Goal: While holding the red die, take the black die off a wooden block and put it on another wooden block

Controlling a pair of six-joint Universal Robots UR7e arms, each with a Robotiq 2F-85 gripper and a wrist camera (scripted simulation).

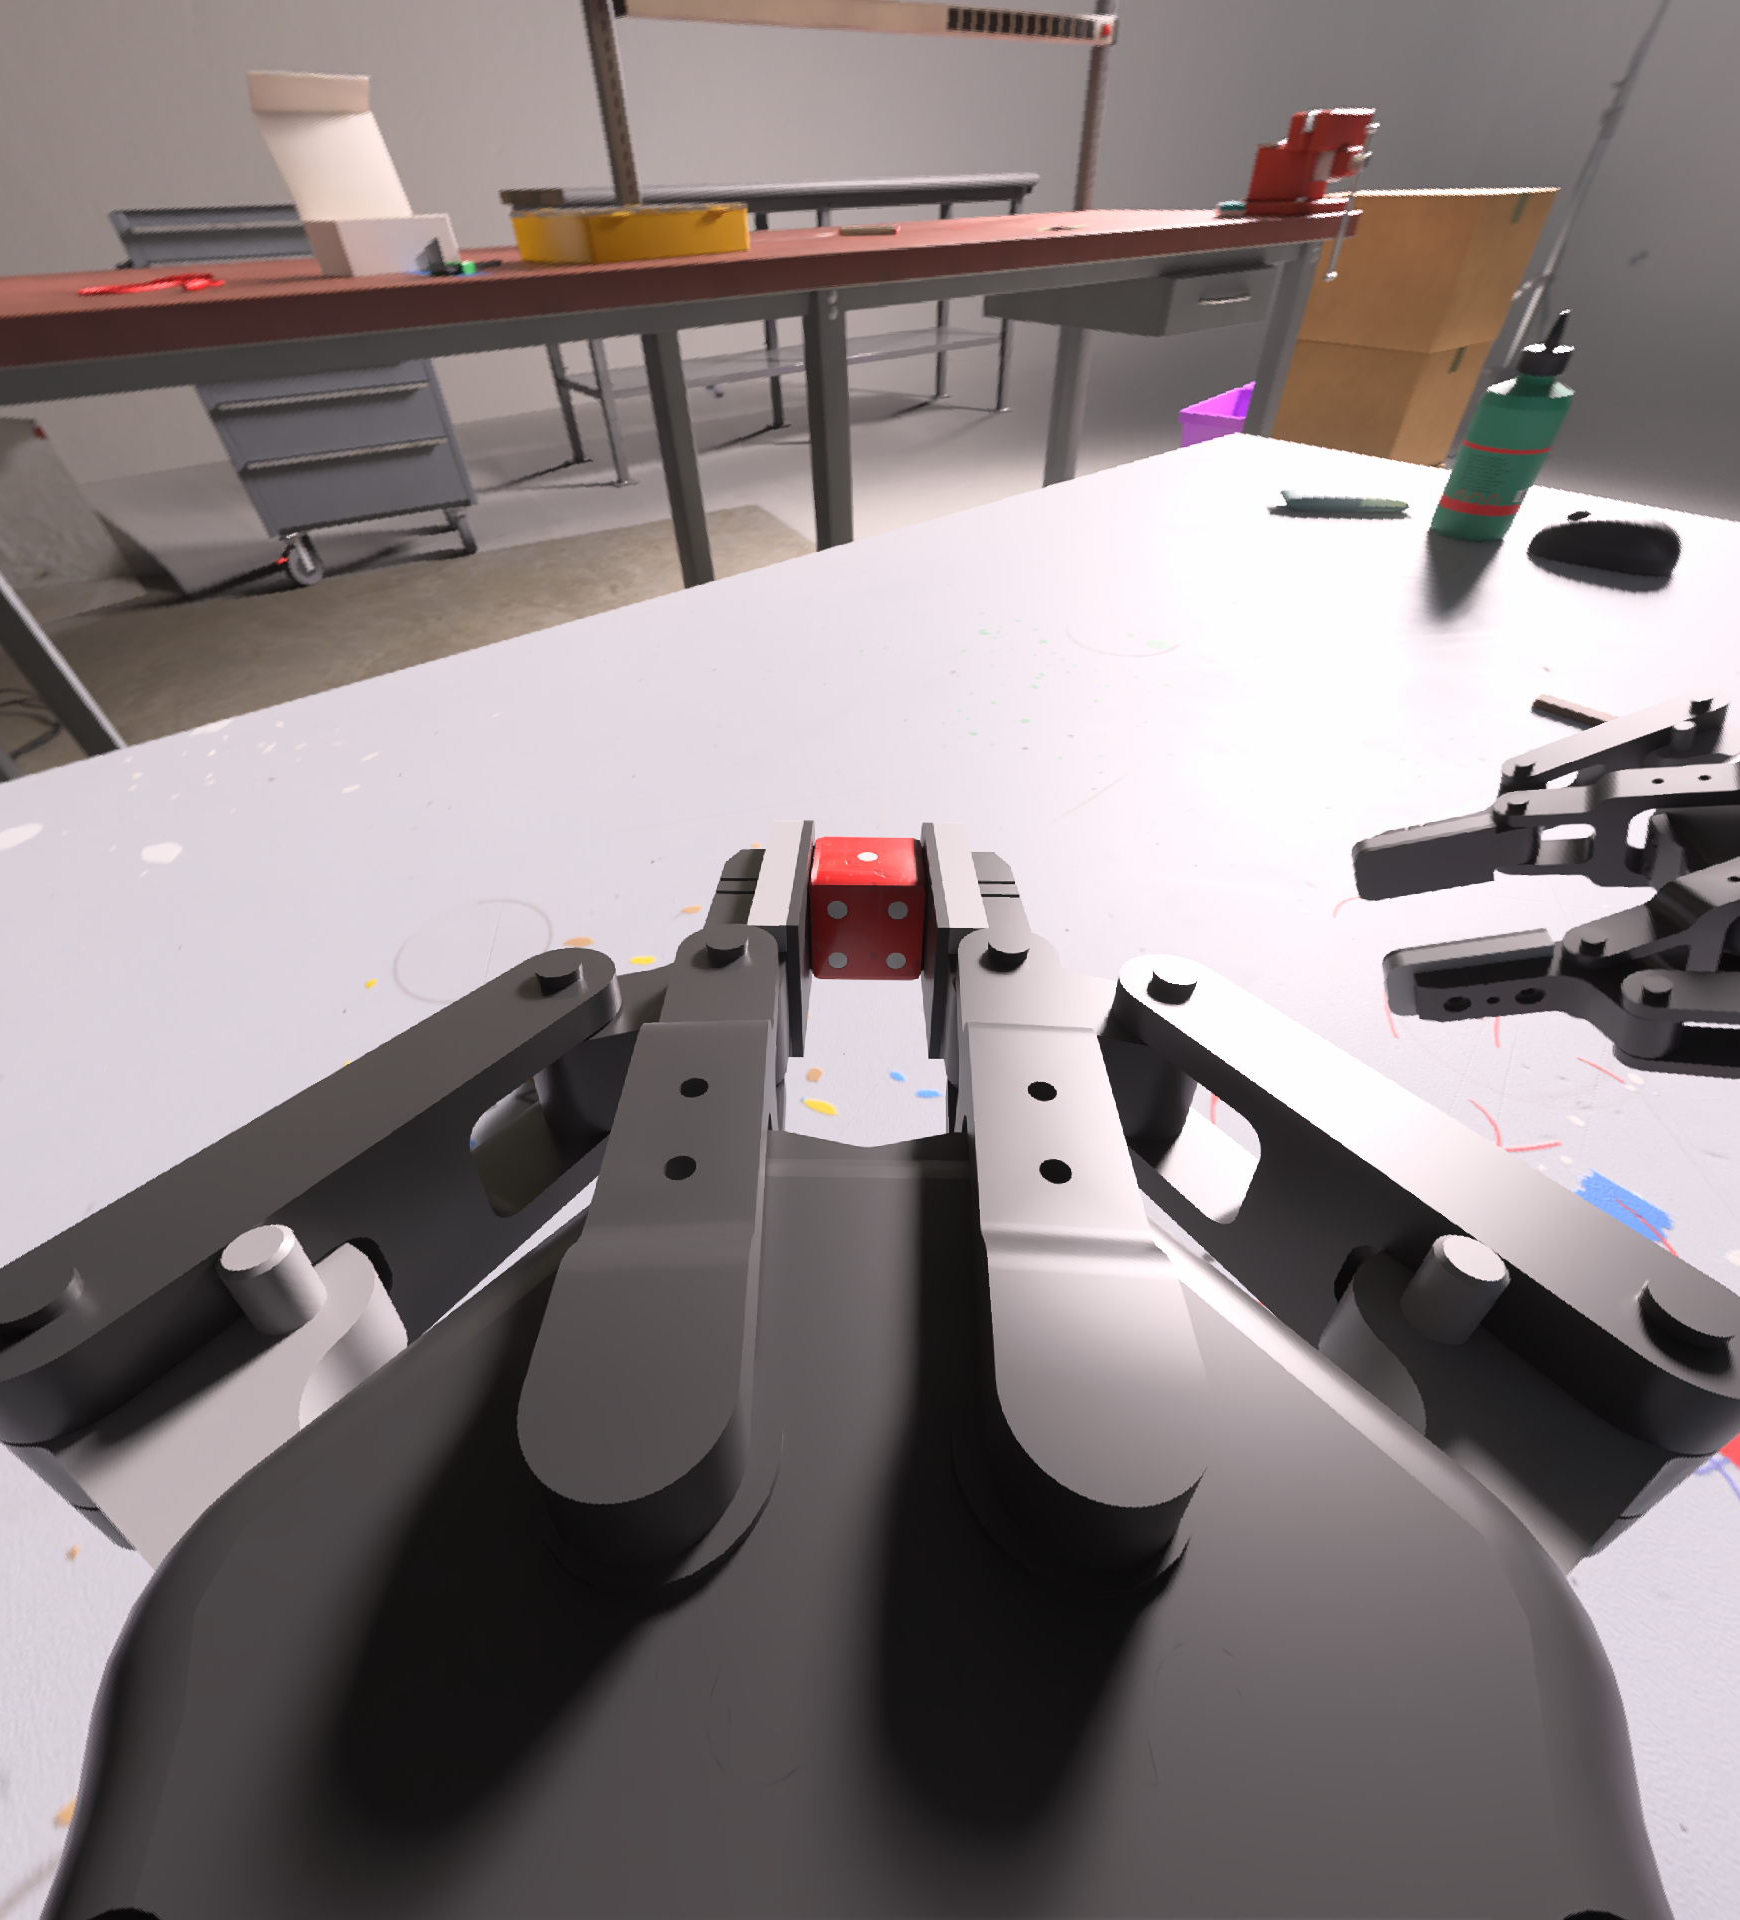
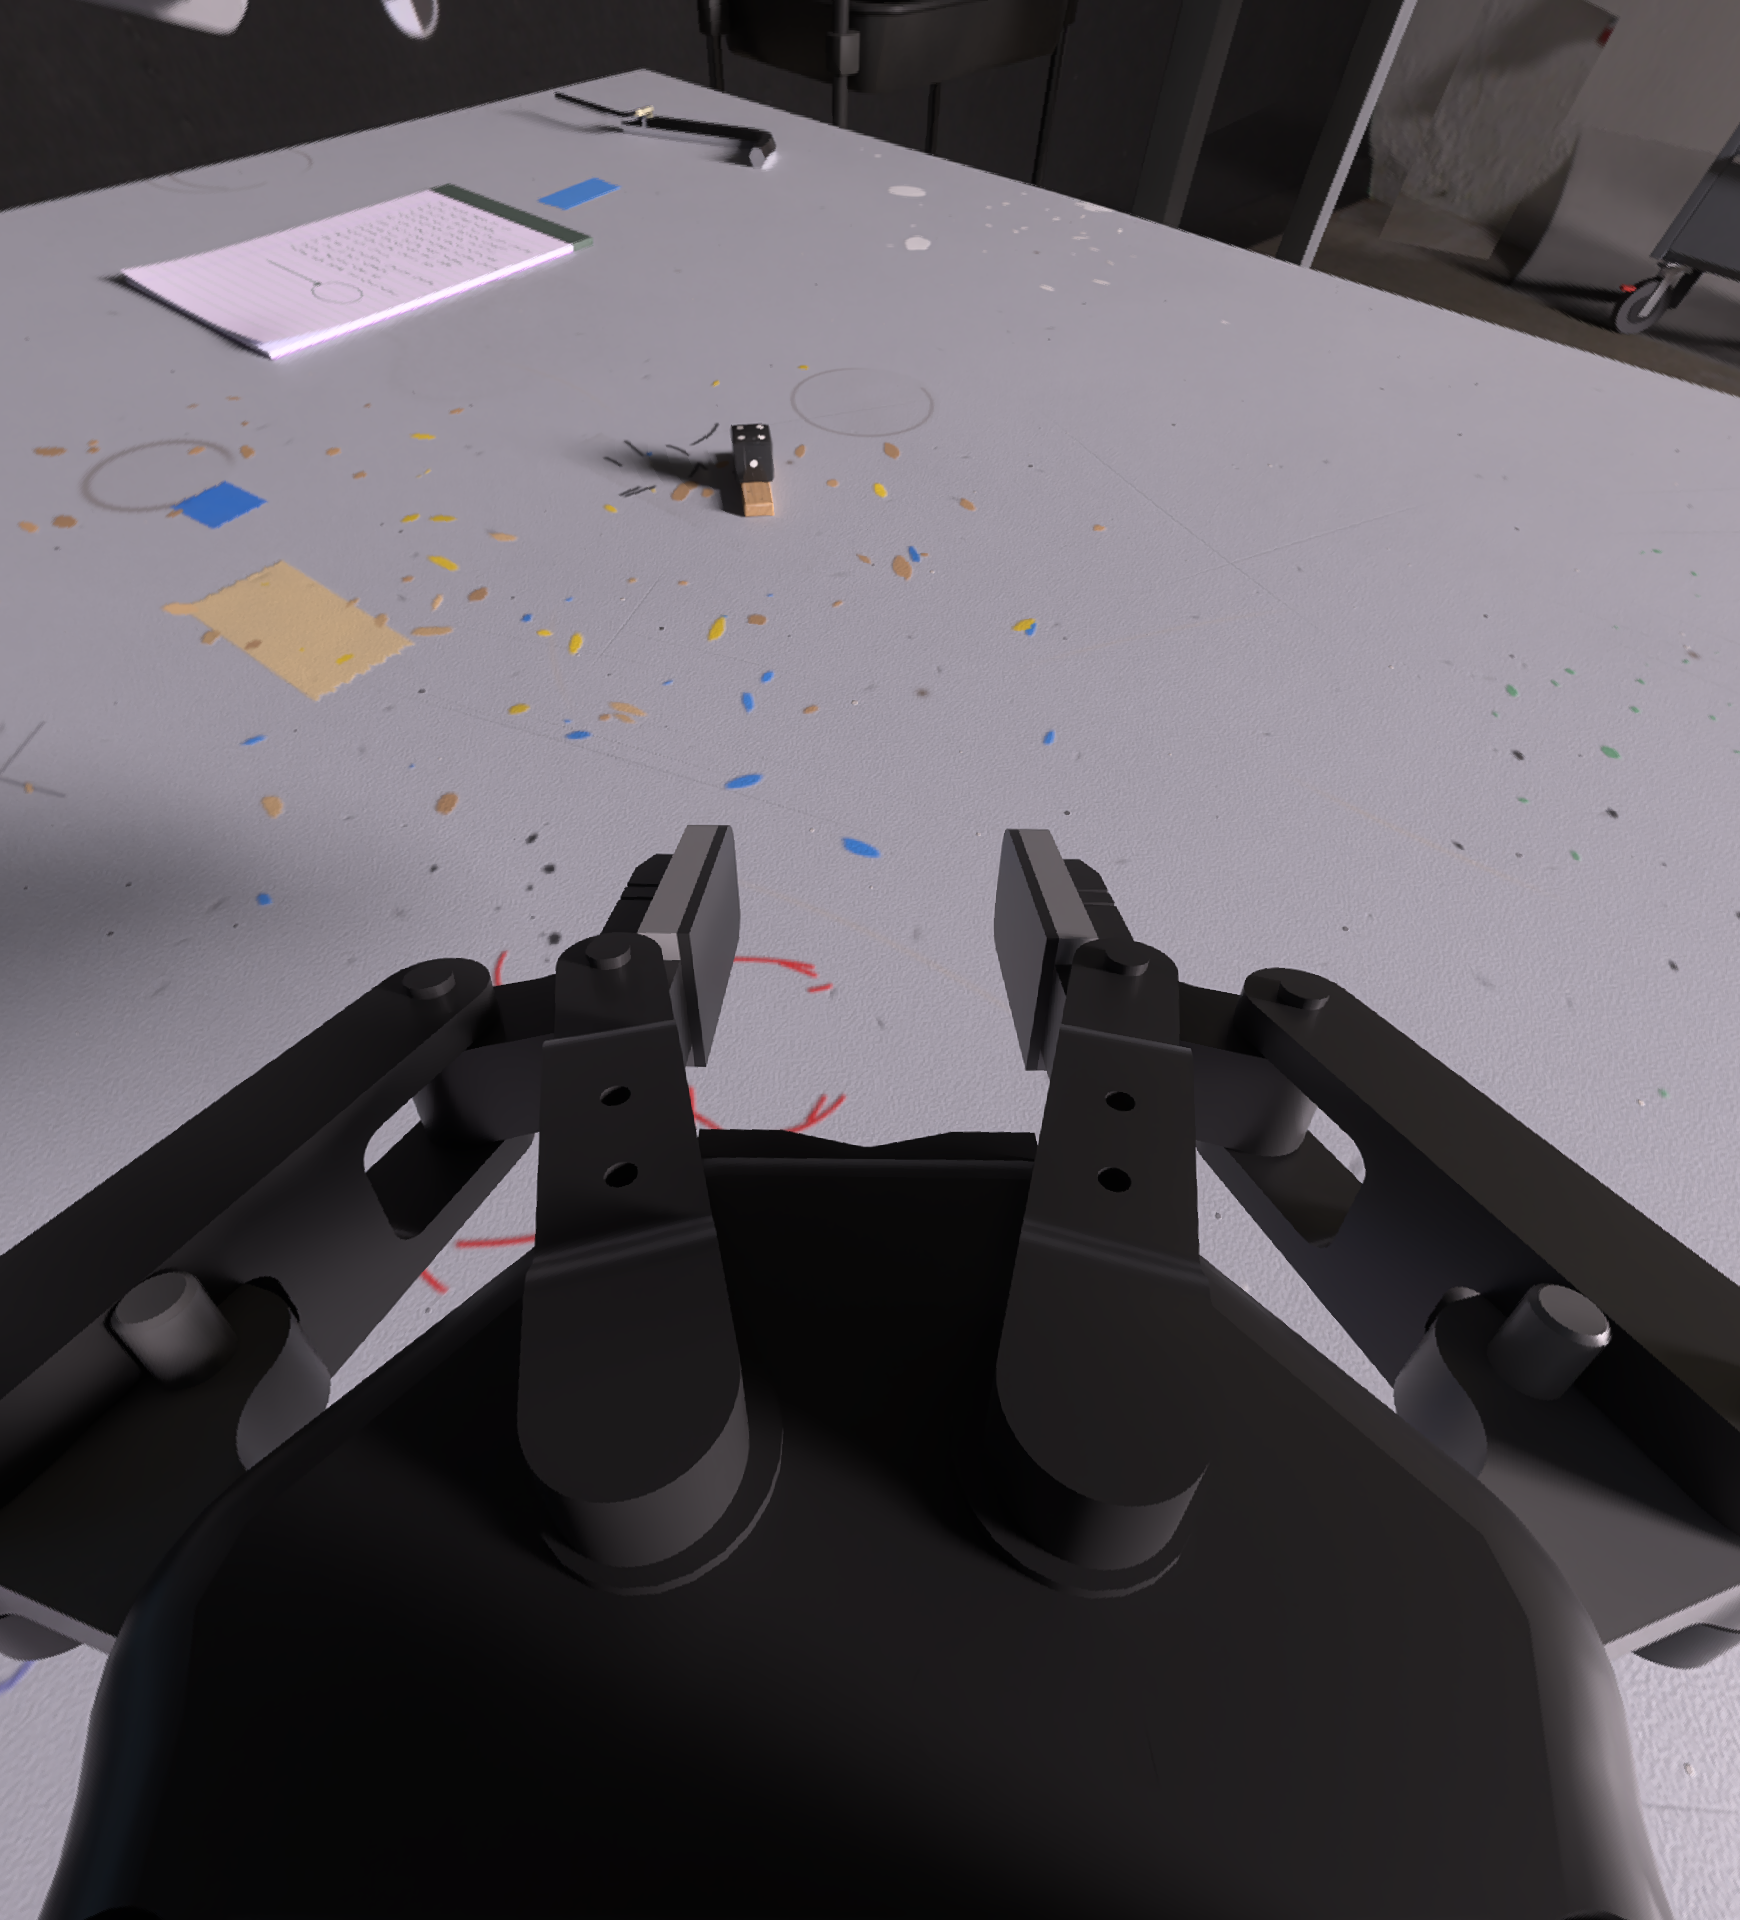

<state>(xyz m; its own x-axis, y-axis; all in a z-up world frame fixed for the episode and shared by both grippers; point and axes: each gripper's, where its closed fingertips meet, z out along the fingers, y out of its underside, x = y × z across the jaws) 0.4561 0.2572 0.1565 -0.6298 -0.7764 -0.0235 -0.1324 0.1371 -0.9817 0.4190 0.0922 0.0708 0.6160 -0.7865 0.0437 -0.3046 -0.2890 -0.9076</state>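
My left gripper (image 1: pixel 866 883) is shut on the red die (image 1: pixel 864 909) and holds it above the white table (image 1: pixel 637 748). My right gripper (image 2: pixel 866 914) is open and empty above the table (image 2: pixel 1261 623). It also shows in the left wrist view (image 1: pixel 1396 925) at the right edge, open. The black die (image 2: pixel 751 452) sits on a small wooden block (image 2: pixel 758 498) far ahead of my right gripper, near the table's middle. Another wooden block is partly in view just beyond my right gripper, in the left wrist view.
A notepad (image 2: pixel 357 265), a black tool (image 2: pixel 700 130), blue tape patches (image 2: pixel 220 504) and a tan paper scrap (image 2: pixel 294 629) lie beyond. A green bottle (image 1: pixel 1500 447) and a black object (image 1: pixel 1604 551) stand at the far right. A workbench (image 1: pixel 637 281) stands behind.
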